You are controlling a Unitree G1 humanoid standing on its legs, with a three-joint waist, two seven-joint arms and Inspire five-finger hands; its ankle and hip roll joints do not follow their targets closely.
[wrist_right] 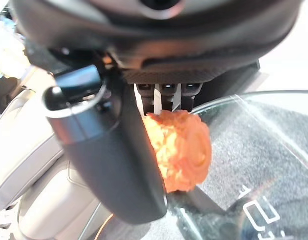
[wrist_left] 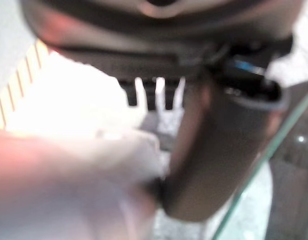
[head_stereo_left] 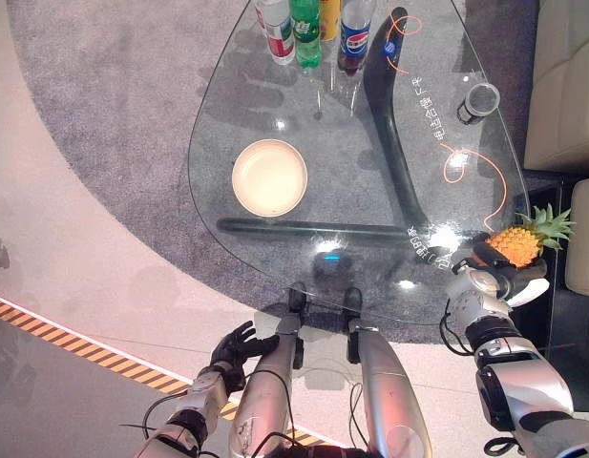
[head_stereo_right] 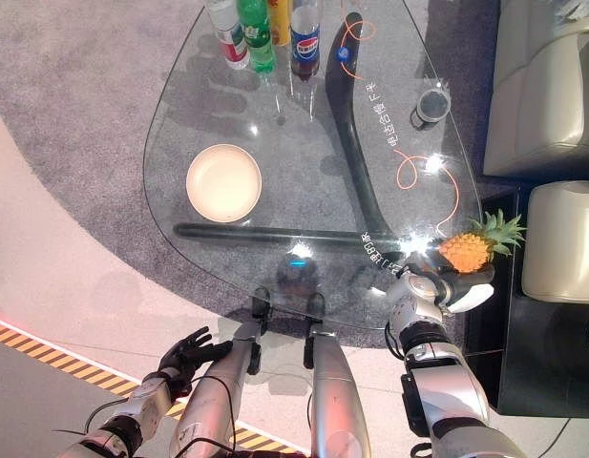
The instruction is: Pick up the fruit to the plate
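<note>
Orange and knobbly, the pineapple [head_stereo_left: 516, 244] sits at the open right hand [head_stereo_left: 494, 277] at the table's [head_stereo_left: 218, 114] right edge, green crown pointing away from the robot. The fingers and thumb are still spread by its body; the right wrist view shows the hand open. It looks small, light and rigid, probably a model; the rough skin should resist slipping. The body is the sound place to hold, not the leaves. The plate [head_stereo_left: 269, 177] lies well apart, across the glass. The left hand [head_stereo_left: 232, 349] hangs low, fingers loosely spread, holding nothing.
</note>
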